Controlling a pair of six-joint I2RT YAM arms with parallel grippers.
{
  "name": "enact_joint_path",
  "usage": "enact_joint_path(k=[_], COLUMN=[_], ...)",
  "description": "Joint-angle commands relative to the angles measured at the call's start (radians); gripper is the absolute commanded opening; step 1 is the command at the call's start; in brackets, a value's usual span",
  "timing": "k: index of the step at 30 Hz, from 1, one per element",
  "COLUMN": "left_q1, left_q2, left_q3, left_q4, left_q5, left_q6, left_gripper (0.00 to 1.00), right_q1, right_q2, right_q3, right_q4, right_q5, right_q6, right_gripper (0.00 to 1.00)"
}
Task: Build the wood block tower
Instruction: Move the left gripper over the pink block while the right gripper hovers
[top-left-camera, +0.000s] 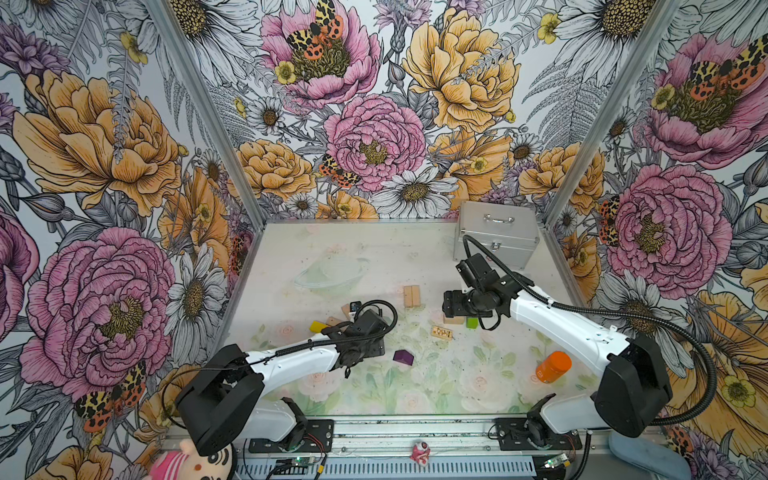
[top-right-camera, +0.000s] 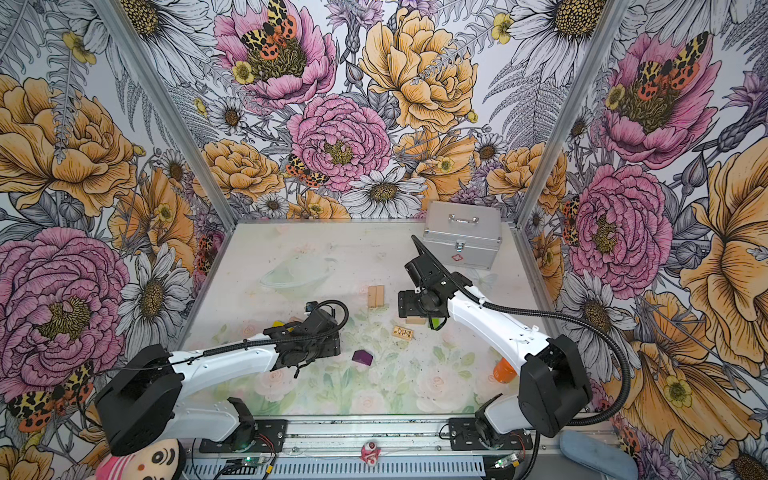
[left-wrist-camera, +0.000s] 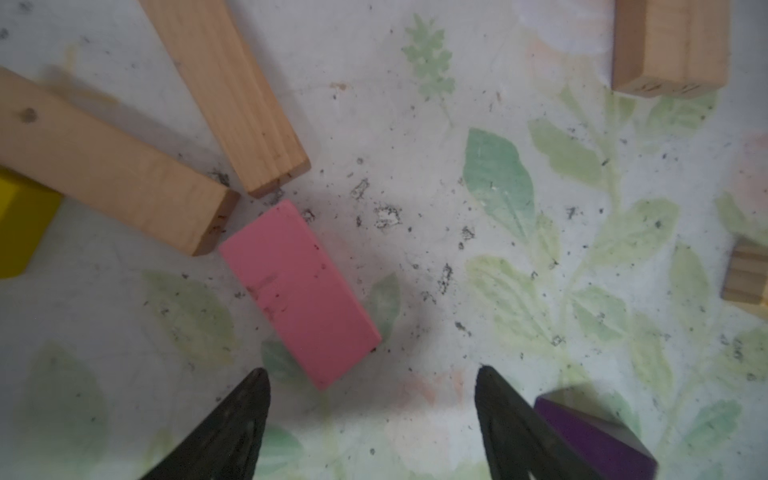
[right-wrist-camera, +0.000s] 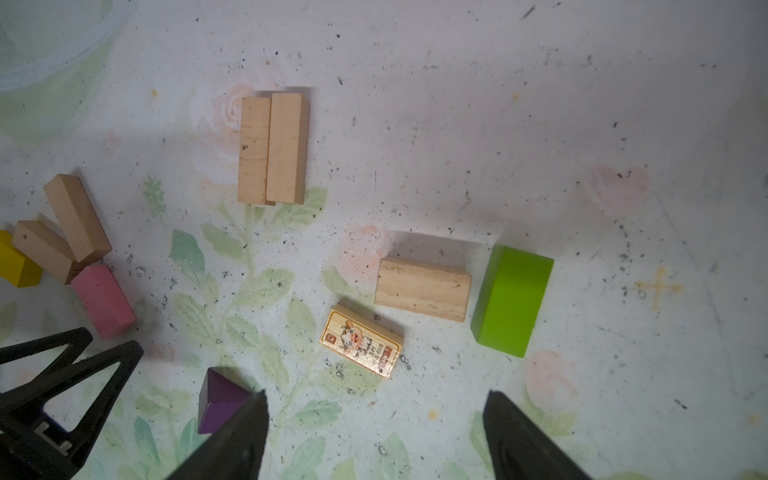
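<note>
Both top views: silver metal case (top-left-camera: 496, 237) set at the far right corner; wood blocks (top-left-camera: 412, 296) scattered flat on the counter (top-left-camera: 374, 249).
Left wrist: left pincer (left-wrist-camera: 372, 370) spread wide, empty; matte pink block (left-wrist-camera: 299, 293) laid just ahead.
Right wrist: right pincer (right-wrist-camera: 374, 392) spread wide, empty; lime-green block (right-wrist-camera: 511, 299) laid beside a grained tan block (right-wrist-camera: 422, 289).

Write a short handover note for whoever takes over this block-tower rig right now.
Left gripper: open, empty, close to the flat pink wooden block.
Right gripper: open, empty.
Lying loose: two plain tan wooden planks side by side; lime-green rectangular block and dark purple house-shaped block apart.
Done: no tower stands yet.
To do: all the stacking.
</note>
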Motion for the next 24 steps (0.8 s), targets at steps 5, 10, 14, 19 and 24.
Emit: enact_joint_path(k=[5,10,14,19,24], left_q1=[-0.003,-0.005,-0.007,-0.047,-0.046], left_q2=[0.073,0.120,0.151,0.117,0.057], left_q3=[0.067,0.125,0.170,0.193,0.172], left_q4=[0.086,0.125,0.106,-0.020,-0.104], left_q5=[0.034,0.047,0.083,-0.019,-0.123], left_q6=[-0.005,0.026,0.045,0.035,0.020], left_gripper=[0.78,0.77,0.75,0.75,0.80], right_q1=[-0.021,-0.036,-0.040,-0.046,-0.053], right_q2=[-0.088,-0.124,-0.137,-0.162,-0.144], right_q3=[-0.031,-0.050,-0.062,-0.066,-0.060], right_q4=[-0.007,-0.014,-0.021,-0.037,-0.037], right_q5=[-0.001,0.002,0.001,0.012,0.012], right_q6=[-0.017,-0.015,-0.014,-0.019,-0.025], right_gripper=[0.83,0.83,0.83,0.83,0.84])
